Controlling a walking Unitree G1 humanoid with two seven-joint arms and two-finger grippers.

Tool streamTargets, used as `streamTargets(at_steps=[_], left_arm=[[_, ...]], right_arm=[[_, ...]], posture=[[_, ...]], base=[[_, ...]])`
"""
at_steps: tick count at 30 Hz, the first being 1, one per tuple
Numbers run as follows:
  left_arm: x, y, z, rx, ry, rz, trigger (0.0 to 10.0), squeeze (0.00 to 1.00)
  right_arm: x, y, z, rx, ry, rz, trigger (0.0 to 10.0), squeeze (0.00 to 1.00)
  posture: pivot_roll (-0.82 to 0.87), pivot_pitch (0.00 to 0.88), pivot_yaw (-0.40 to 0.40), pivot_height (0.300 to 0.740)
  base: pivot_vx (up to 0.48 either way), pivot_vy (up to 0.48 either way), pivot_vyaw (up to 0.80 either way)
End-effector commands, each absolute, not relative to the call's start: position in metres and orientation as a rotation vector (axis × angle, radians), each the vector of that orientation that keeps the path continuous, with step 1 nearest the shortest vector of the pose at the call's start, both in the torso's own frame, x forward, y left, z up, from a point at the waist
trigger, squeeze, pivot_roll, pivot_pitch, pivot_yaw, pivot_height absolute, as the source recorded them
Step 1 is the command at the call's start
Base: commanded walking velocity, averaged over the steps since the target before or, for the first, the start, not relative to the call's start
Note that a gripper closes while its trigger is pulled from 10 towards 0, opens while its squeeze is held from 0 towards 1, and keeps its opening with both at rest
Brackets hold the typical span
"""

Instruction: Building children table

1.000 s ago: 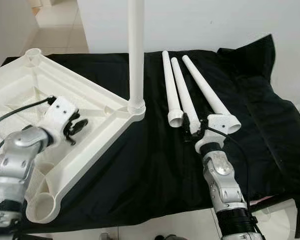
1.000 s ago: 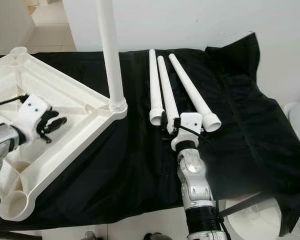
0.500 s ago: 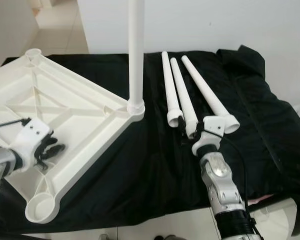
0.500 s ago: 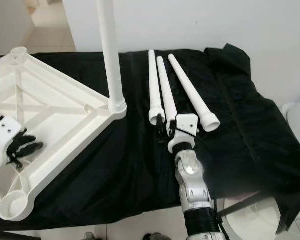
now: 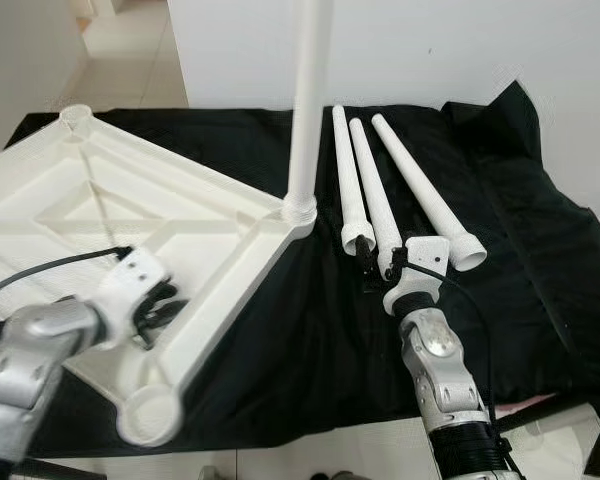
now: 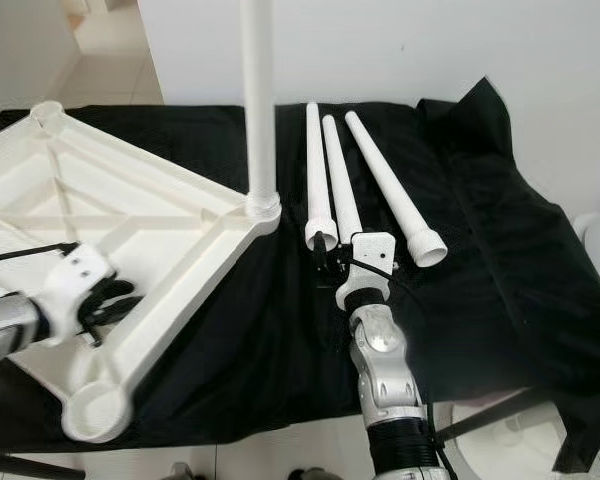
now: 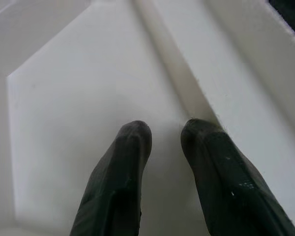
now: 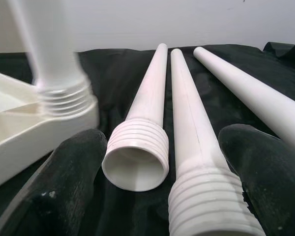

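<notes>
Two grippers are at work over the black cloth (image 5: pixel 280 330) here. Nearest, the left gripper (image 5: pixel 158 308) sits down on the ribbed underside of the white tabletop (image 5: pixel 180 205), close to its near corner socket (image 5: pixel 150 417); going by the wrist view its fingers (image 7: pixel 130 147) are only slightly parted, tips right on the plastic beside a rib, pinching nothing. Right of the tabletop, the right gripper (image 8: pixel 162 162) is spread wide, with the threaded ends of two loose legs sitting between its fingers: the left leg (image 5: pixel 348 180) and the middle leg (image 5: pixel 372 195). Can't tell if it's actually touching them. A third leg (image 5: pixel 425 190) lies just right of those, all three fanning away toward the wall. At the tabletop's right corner, one leg (image 5: pixel 308 100) stands upright in its socket already.
</notes>
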State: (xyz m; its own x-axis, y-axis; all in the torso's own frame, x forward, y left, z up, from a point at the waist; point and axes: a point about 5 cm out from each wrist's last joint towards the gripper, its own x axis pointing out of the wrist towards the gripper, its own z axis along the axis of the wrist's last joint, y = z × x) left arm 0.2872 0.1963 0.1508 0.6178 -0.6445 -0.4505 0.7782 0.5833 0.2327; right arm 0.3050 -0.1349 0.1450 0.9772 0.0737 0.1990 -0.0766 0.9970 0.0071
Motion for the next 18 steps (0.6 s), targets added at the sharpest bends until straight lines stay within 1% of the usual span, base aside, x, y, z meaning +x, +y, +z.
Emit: streamTargets(at_steps=[1, 3, 4, 5, 8, 9, 12, 14, 15, 16, 17, 18], left_arm=[[0.287, 0.191, 0.148, 0.443, 0.330, -0.875, 10.0, 0.00], [0.297, 0.183, 0.151, 0.424, 0.284, -0.823, 10.0, 0.00], [0.297, 0.183, 0.151, 0.424, 0.284, -0.823, 10.0, 0.00], [0.302, 0.182, 0.155, 0.412, 0.248, -0.796, 10.0, 0.00], [0.304, 0.186, 0.158, 0.418, 0.231, -0.787, 10.0, 0.00], [0.308, 0.195, 0.164, 0.399, 0.206, -0.768, 10.0, 0.00], [0.308, 0.202, 0.169, 0.394, 0.190, -0.781, 10.0, 0.00], [0.308, 0.202, 0.169, 0.394, 0.190, -0.781, 10.0, 0.00], [0.295, 0.207, 0.171, 0.362, 0.215, -0.892, 10.0, 0.00], [0.283, 0.212, 0.171, 0.332, 0.250, -0.988, 10.0, 0.04], [0.283, 0.212, 0.171, 0.332, 0.250, -0.988, 10.0, 0.04], [0.274, 0.216, 0.172, 0.318, 0.276, -1.052, 10.0, 0.45]], right_arm=[[0.304, -0.135, 0.140, 0.009, -0.185, 0.073, 10.0, 0.00], [0.303, -0.135, 0.140, 0.008, -0.185, 0.073, 10.0, 0.00], [0.303, -0.135, 0.140, 0.008, -0.185, 0.073, 10.0, 0.00], [0.302, -0.136, 0.140, 0.007, -0.184, 0.069, 10.0, 0.00], [0.301, -0.137, 0.139, 0.005, -0.183, 0.066, 10.0, 0.00], [0.300, -0.139, 0.138, 0.003, -0.180, 0.062, 10.0, 0.00], [0.299, -0.141, 0.137, 0.001, -0.178, 0.058, 10.0, 0.00], [0.299, -0.141, 0.137, 0.001, -0.178, 0.058, 10.0, 0.00], [0.299, -0.142, 0.137, -0.002, -0.176, 0.058, 10.0, 0.00], [0.299, -0.142, 0.136, -0.003, -0.175, 0.057, 10.0, 0.00], [0.299, -0.142, 0.136, -0.003, -0.175, 0.057, 10.0, 0.00], [0.299, -0.143, 0.136, -0.004, -0.174, 0.056, 10.0, 0.00]], posture=[[-0.02, 0.075, -0.015, 0.740], [-0.03, 0.072, -0.011, 0.740], [-0.03, 0.072, -0.011, 0.740], [-0.04, 0.068, -0.011, 0.740], [-0.04, 0.066, -0.010, 0.740], [-0.04, 0.065, -0.011, 0.740], [-0.04, 0.065, -0.011, 0.740], [-0.04, 0.065, -0.011, 0.740], [-0.04, 0.061, -0.014, 0.740], [-0.03, 0.061, -0.012, 0.740], [-0.03, 0.061, -0.012, 0.740], [-0.03, 0.059, -0.012, 0.740]], base=[[0.000, 0.000, 0.00], [0.000, 0.000, 0.00], [0.000, 0.000, 0.00], [0.000, 0.000, 0.00], [0.000, 0.000, 0.00], [0.000, 0.000, 0.00], [0.000, 0.000, 0.00], [0.000, 0.000, 0.00], [0.000, 0.000, 0.00], [0.000, 0.000, 0.00], [0.000, 0.000, 0.00], [0.000, 0.000, 0.00]])
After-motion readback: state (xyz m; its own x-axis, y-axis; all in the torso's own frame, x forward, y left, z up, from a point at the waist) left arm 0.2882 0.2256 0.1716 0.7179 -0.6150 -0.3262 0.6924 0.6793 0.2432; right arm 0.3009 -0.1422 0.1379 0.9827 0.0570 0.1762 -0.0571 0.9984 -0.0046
